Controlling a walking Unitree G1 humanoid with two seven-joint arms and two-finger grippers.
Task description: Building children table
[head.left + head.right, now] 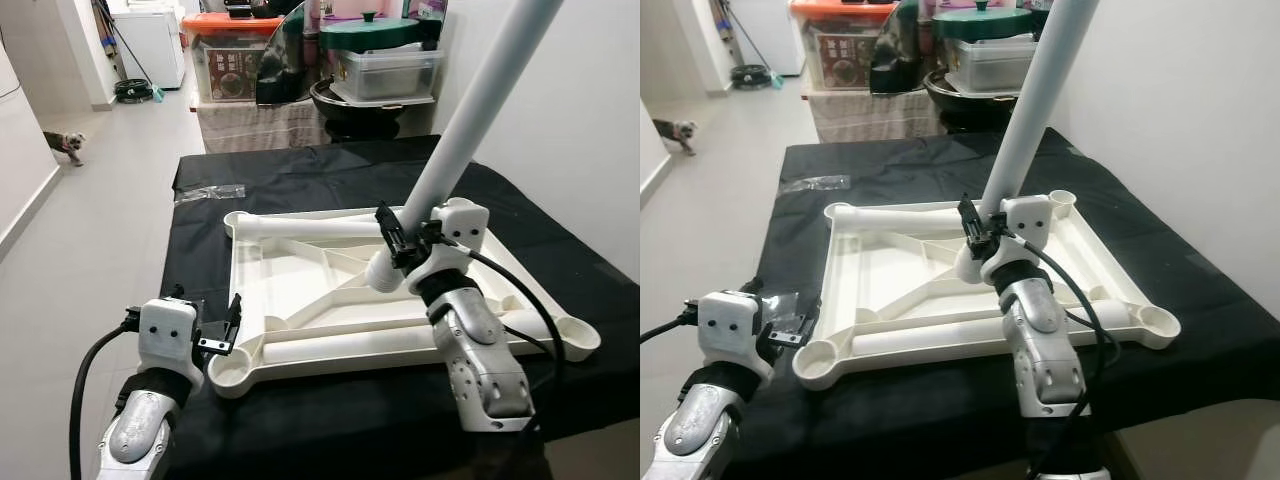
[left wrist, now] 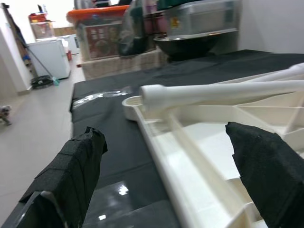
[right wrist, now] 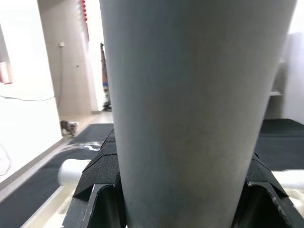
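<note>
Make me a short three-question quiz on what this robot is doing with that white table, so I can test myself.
1. True or false: the right claw is shut on a white table leg that slants upward.
2. The upturned tabletop lies on: A) bare floor, B) a black cloth, C) a blue rug.
3. What is the left claw doing?

Key:
1. True.
2. B.
3. It is open, holding nothing, by the tabletop's near corner socket on the robot's left.
</note>
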